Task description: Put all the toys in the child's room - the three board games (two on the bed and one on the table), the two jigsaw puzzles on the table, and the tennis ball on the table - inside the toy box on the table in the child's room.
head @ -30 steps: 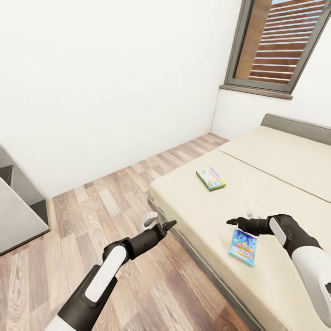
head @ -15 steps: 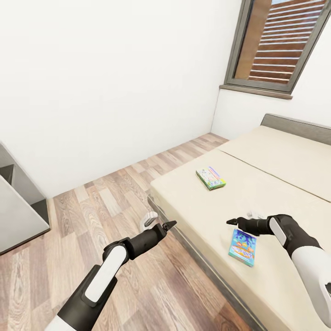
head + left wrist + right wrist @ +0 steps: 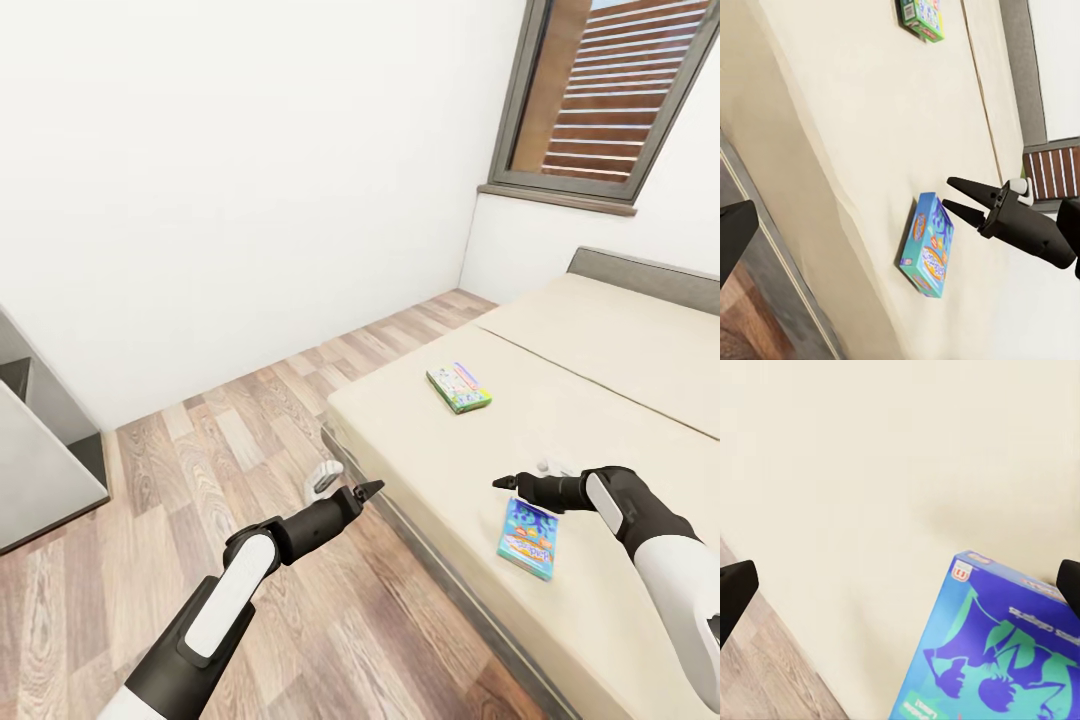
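Head view had the bed (image 3: 600, 420) spread wide from 1 to 5 o'clock, beige cover, grey headboard at 2 o'clock under the shuttered window (image 3: 610, 95). Wood-plank floor (image 3: 230, 430) ran from 6 to 8 o'clock, and a grey table (image 3: 35, 470) corner sat at 9 o'clock. My right gripper (image 3: 505, 483) hovered over the mattress at 4 o'clock, jaws parted, holding nothing. The blue board game (image 3: 528, 538) lay flat on the bed just below that gripper, near the mattress edge. The green-edged board game (image 3: 459, 388) lay flat farther up the bed, at 3 o'clock, well apart from the blue one. My left gripper (image 3: 372, 489) hung above the floor beside the bed edge, fingers spread apart, empty too.
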{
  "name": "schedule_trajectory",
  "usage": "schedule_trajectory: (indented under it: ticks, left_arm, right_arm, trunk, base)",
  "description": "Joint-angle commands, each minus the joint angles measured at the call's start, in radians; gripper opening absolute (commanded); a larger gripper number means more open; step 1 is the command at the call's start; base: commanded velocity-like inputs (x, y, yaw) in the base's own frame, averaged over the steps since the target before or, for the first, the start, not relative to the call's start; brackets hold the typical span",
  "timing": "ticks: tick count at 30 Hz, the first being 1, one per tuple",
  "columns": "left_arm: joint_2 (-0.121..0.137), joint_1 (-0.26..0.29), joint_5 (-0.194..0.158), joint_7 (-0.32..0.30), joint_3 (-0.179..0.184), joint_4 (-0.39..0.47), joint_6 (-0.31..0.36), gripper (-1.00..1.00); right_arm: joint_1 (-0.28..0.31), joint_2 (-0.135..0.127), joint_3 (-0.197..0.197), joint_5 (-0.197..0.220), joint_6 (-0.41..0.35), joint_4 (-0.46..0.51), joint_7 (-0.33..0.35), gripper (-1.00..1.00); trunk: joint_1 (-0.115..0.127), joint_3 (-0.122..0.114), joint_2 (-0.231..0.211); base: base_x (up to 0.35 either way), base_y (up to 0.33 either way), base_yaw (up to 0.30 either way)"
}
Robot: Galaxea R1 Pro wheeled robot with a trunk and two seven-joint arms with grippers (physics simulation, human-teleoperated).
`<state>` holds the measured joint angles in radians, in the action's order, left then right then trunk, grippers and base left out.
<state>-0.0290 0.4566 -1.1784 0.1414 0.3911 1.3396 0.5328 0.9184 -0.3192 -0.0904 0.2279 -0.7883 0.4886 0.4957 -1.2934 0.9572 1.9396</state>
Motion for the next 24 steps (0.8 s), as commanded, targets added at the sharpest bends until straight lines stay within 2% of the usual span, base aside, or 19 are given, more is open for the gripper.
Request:
schedule_trajectory:
  ticks: [1,24]
  left_arm:
    - [0.0,0.001,-0.011,0.009,0.0,0.001,0.003,1.0]
    - [0.0,0.001,-0.01,0.01,0.0,-0.002,0.003,1.0]
  right_arm:
    - [0.0,0.0,-0.004,-0.001,-0.006,0.001,0.003,1.0]
    - [0.0,0.0,-0.005,-0.001,-0.006,0.001,0.003,1.0]
  trunk:
    - [0.0,0.001,0.0]
    - [0.0,0.0,0.0]
  base:
    - [-0.001,0.0,0.045]
    - [0.0,0.0,0.014]
